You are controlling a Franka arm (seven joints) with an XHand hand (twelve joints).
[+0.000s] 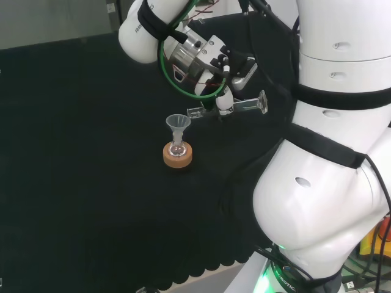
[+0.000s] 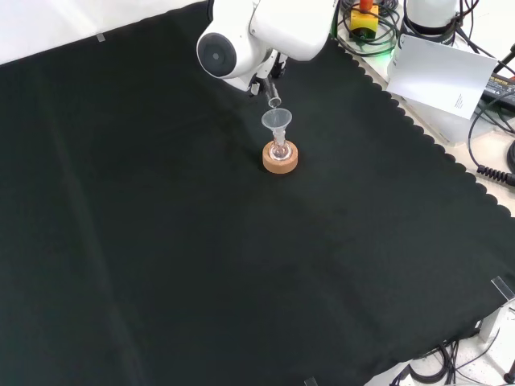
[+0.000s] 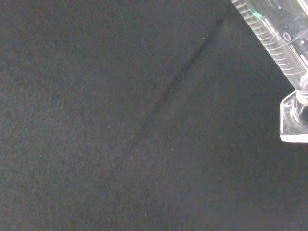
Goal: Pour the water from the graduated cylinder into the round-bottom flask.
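Observation:
In the head view the hand [image 1: 225, 78] has its fingers curled round a clear graduated cylinder [image 1: 241, 107], tipped nearly level. The cylinder's mouth points left, just above a clear funnel [image 1: 178, 125]. The funnel sits in the neck of a small round-bottom flask [image 1: 178, 148] on a cork ring stand [image 1: 177, 156]. From the front, the cylinder's mouth [image 2: 273, 102] shows above the funnel [image 2: 277, 123] and the stand [image 2: 280, 158], with the arm's link in front of the hand. Up close at the wrist, the cylinder's marked tube [image 3: 276, 41] and its foot [image 3: 294, 118] stand over bare cloth.
Black cloth [image 1: 79, 183] covers the bench, with a scalloped edge [image 2: 418, 121] at the right in the front view. Beyond that edge lie cables, a white sheet [image 2: 441, 71] and a yellow device [image 2: 364, 16]. The arm's big white links [image 1: 330, 183] take up the head view's right.

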